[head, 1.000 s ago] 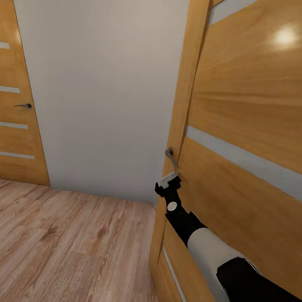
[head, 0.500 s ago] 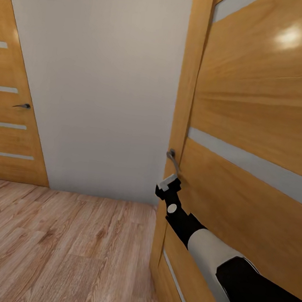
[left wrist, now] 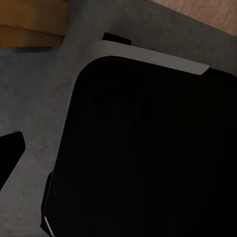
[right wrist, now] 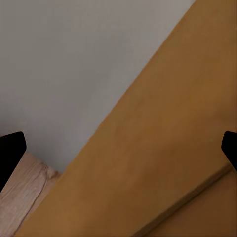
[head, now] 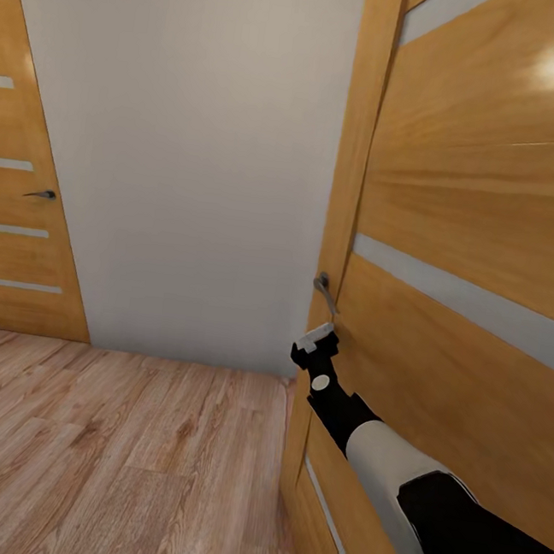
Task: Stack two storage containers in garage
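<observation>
I have the right gripper [head: 314, 343] up at the near wooden door [head: 470, 247], just below its grey lever handle [head: 325, 289] at the door's edge. In the right wrist view both fingertips [right wrist: 11, 150] sit at opposite margins, so the jaws stand wide apart with nothing between them; beyond them I see only the door's orange wood face, the white wall [head: 197, 147] and a patch of light plank floor.

The left gripper [left wrist: 10, 153] gives me one dark fingertip over grey ground next to a large black body that I take to be part of the robot, so I cannot tell whether that gripper is spread or closed.

Neither storage container is anywhere in front of me. The grey concrete under me says I am likely still in the garage, so I judge this step to be getting through the door on the way.

To do it well, I would leave the lever alone, because the door is already ajar and swinging open. I would only keep pushing it and let the base and arm follow the door's arc together. A hurried swipe risks slipping off the door's edge. The second wooden door [head: 21, 179] at the far left is irrelevant here.
</observation>
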Robot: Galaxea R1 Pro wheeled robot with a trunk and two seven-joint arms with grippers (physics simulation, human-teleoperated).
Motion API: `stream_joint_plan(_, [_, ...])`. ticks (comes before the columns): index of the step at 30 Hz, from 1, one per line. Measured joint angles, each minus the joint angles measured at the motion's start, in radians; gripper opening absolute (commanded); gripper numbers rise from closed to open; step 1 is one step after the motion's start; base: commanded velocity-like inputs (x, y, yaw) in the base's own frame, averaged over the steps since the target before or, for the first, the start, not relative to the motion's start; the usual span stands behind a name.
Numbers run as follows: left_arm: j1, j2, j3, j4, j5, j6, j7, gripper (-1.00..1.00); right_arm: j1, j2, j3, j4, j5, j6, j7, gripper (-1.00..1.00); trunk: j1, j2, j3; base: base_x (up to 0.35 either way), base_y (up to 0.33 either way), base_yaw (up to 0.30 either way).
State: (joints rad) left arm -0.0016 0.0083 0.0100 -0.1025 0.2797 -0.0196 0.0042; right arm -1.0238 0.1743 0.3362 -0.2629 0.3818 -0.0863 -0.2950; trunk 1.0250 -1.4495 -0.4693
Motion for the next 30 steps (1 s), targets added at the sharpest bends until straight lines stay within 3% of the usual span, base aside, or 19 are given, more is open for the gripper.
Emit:
stream_joint_plan(23, [0.000,0.000,0.000,0.003,0.003,0.000,0.000,1.00,0.000,-0.001,-0.012,0.012,-0.003,0.008,-0.001,1.00,0.000,0.000,0.000,0.086,0.000,0.000])
stream_joint_plan(28, [0.000,0.000,0.000,0.003,0.003,0.000,0.000,1.00,0.000,-0.027,-0.010,0.012,-0.003,0.008,-0.002,1.00,0.000,0.000,0.000,0.000,0.000,0.000])
stream_joint_plan(30, [0.000,-0.001,0.000,0.004,0.003,0.000,0.000,1.00,0.000,-0.054,-0.006,0.012,-0.002,0.008,0.000,1.00,0.000,0.000,0.000,0.000,0.000,0.000])
